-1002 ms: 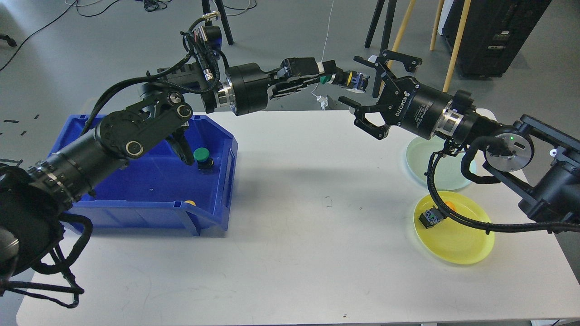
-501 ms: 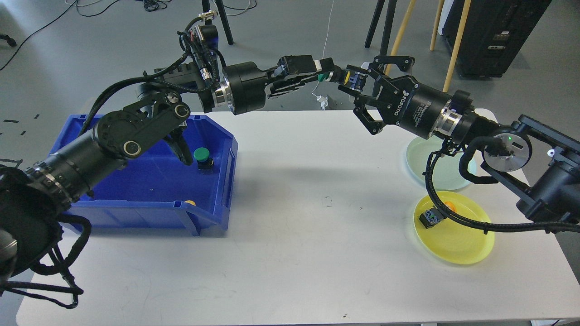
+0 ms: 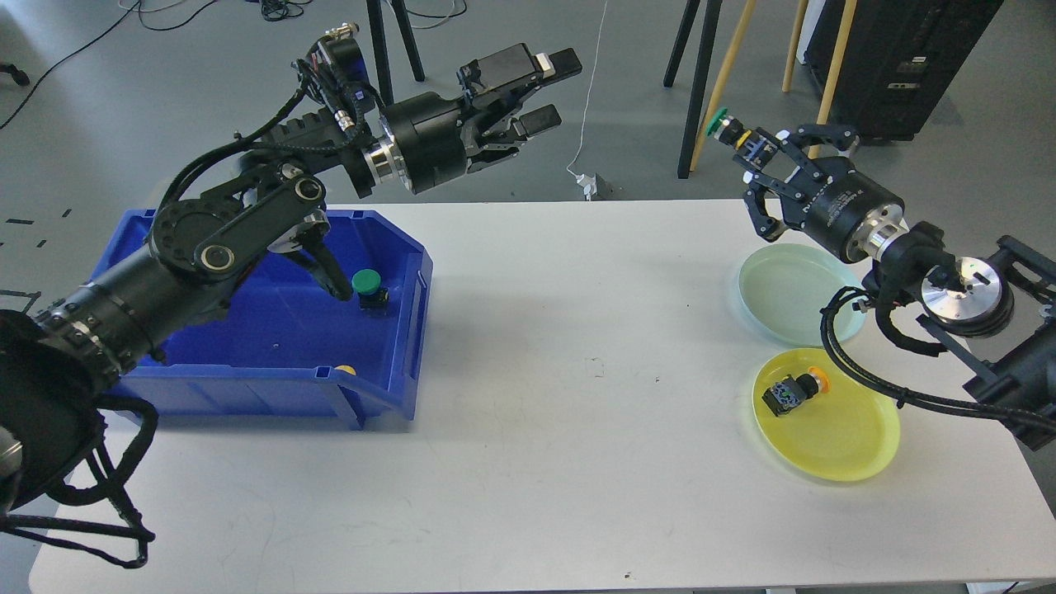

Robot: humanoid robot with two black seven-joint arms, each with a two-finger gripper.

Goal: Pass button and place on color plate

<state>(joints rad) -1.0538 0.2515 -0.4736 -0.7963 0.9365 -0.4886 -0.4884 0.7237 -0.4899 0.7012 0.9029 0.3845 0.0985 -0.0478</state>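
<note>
Apart now, both arms: the left gripper (image 3: 549, 87) has pulled back a little to the left, fingers spread and empty, while the right gripper (image 3: 763, 153) has swung away above the pale green round plate (image 3: 775, 289), clamped on the green-capped push button (image 3: 726, 128). White lettering on the right wrist is too small to read. On the white table (image 3: 544, 429), the yellow round plate (image 3: 850, 437) holds an orange-capped button (image 3: 794, 391); another green-capped button (image 3: 369, 288) sits in the bin.

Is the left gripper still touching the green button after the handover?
Apart. The head view shows the left gripper open and far from the green button, which the right gripper holds.
</note>
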